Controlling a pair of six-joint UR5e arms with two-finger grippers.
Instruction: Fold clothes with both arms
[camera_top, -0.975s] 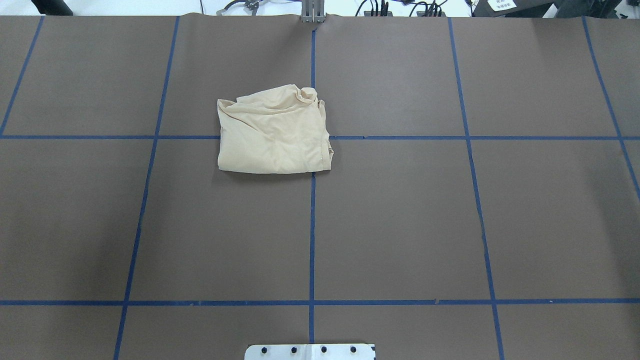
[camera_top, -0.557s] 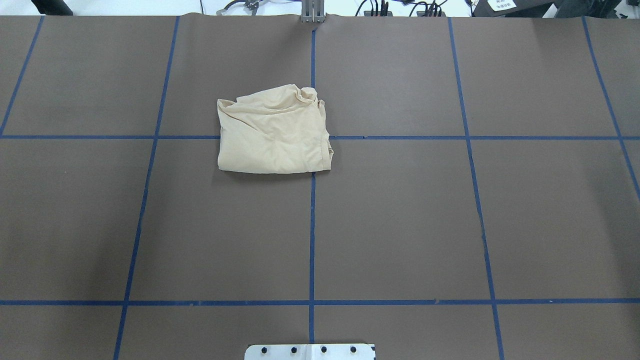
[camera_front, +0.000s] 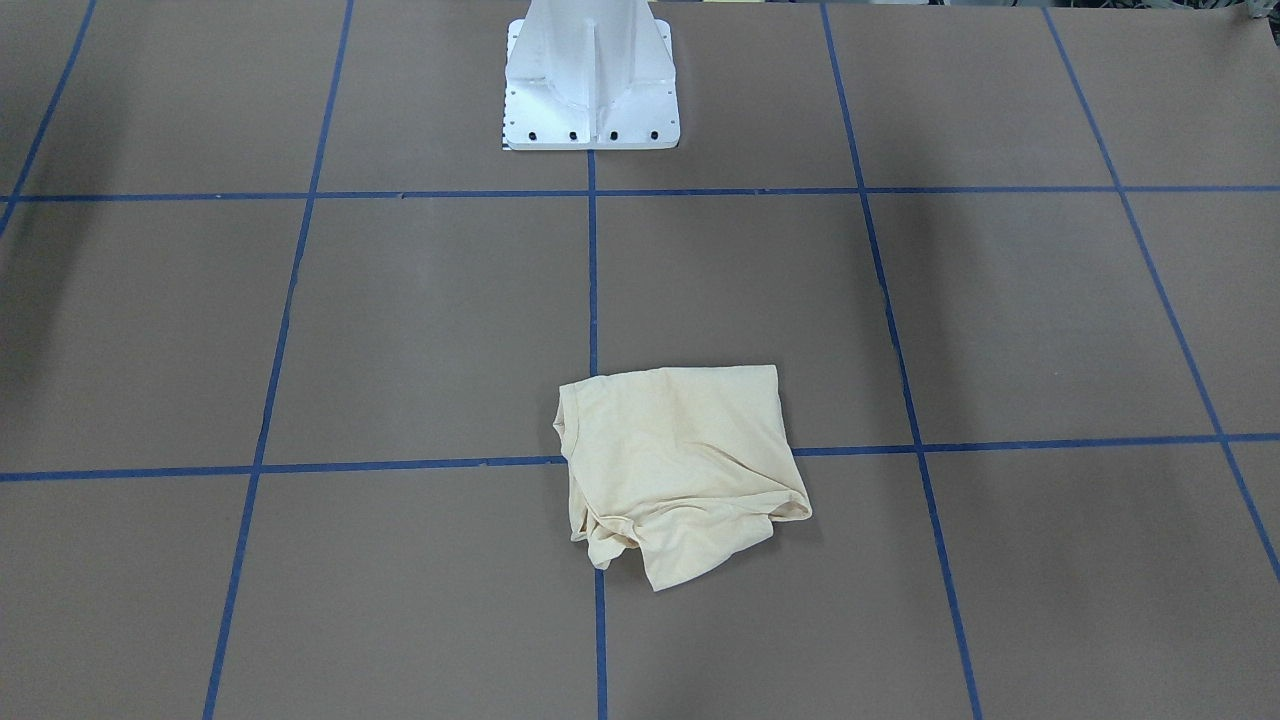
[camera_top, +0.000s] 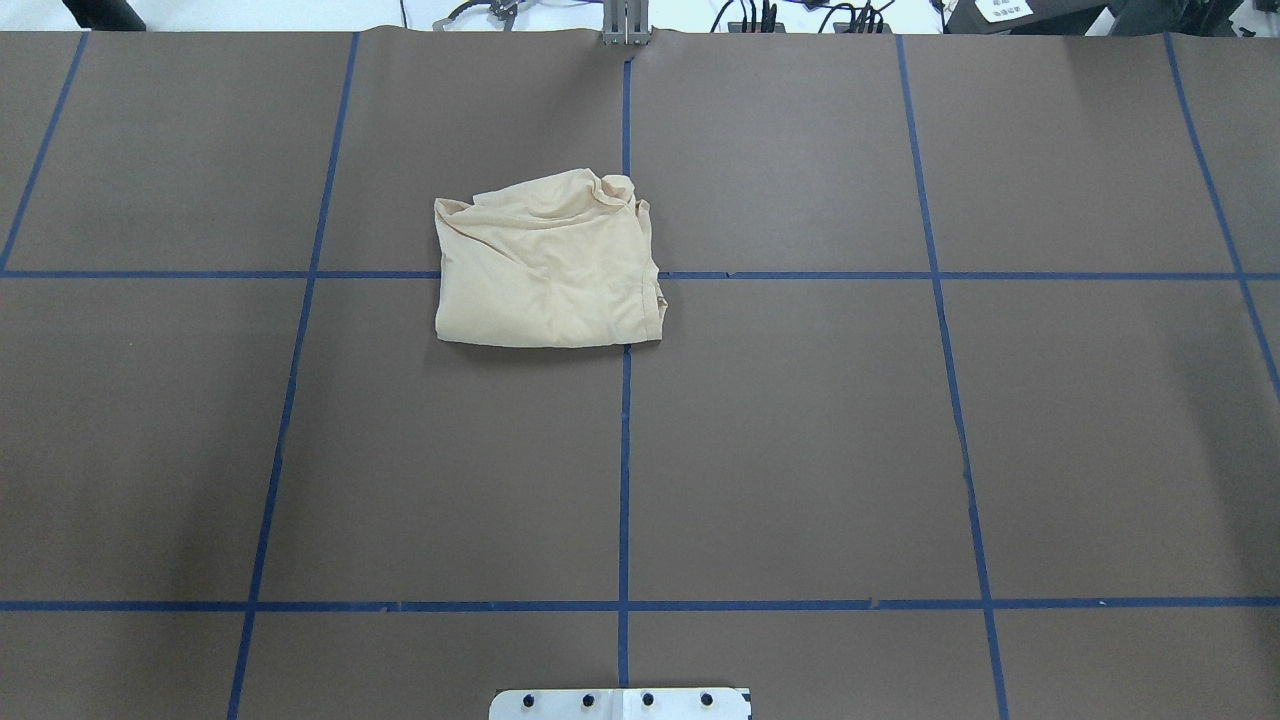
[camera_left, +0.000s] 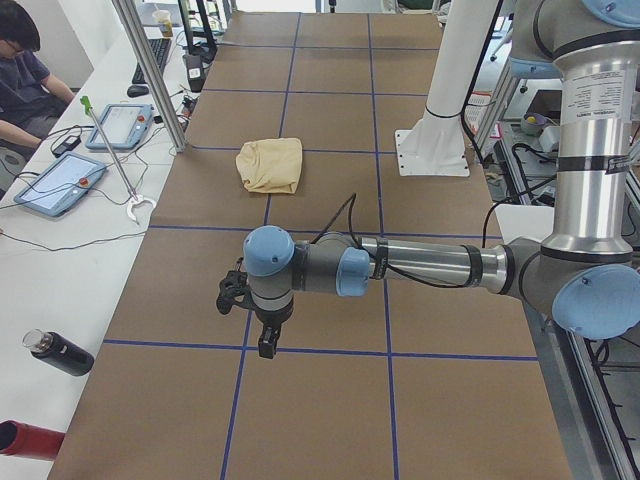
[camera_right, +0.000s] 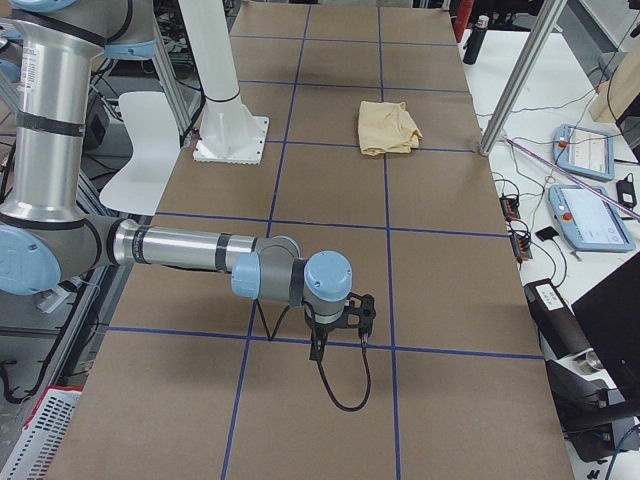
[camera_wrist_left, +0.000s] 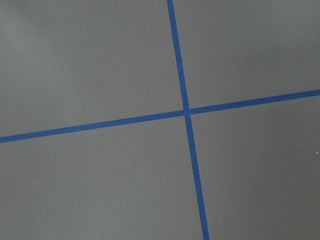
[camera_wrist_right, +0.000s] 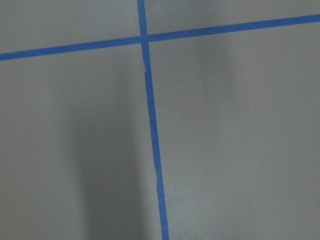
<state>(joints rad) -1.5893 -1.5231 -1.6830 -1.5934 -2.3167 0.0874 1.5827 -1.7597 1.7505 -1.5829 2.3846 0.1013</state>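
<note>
Nearest the robot, the white metal pedestal base plate (camera_top: 620, 703) is sitting at the edge of the brown paper-covered table with its blue tape grid (camera_top: 800, 450). Nothing is moving around it. The grey-and-silver left arm (camera_left: 420, 265) and right arm (camera_right: 180, 247) are hanging low over bare table at opposite ends, well apart from the garment. The left gripper (camera_left: 238, 295) and right gripper (camera_right: 352, 315) are showing only in the side views, and their fingers are wide open. Both wrist cameras are seeing just tape lines. Farther out, on the robot's left of the centre line, the cream-yellow T-shirt (camera_top: 545, 268) is lying as a compact folded bundle across a tape line. Its outline is matching the overhead views of the past second exactly, and its far edge is looking rumpled. With nothing changing, the fold is probably finished and the arms are parking.
</note>
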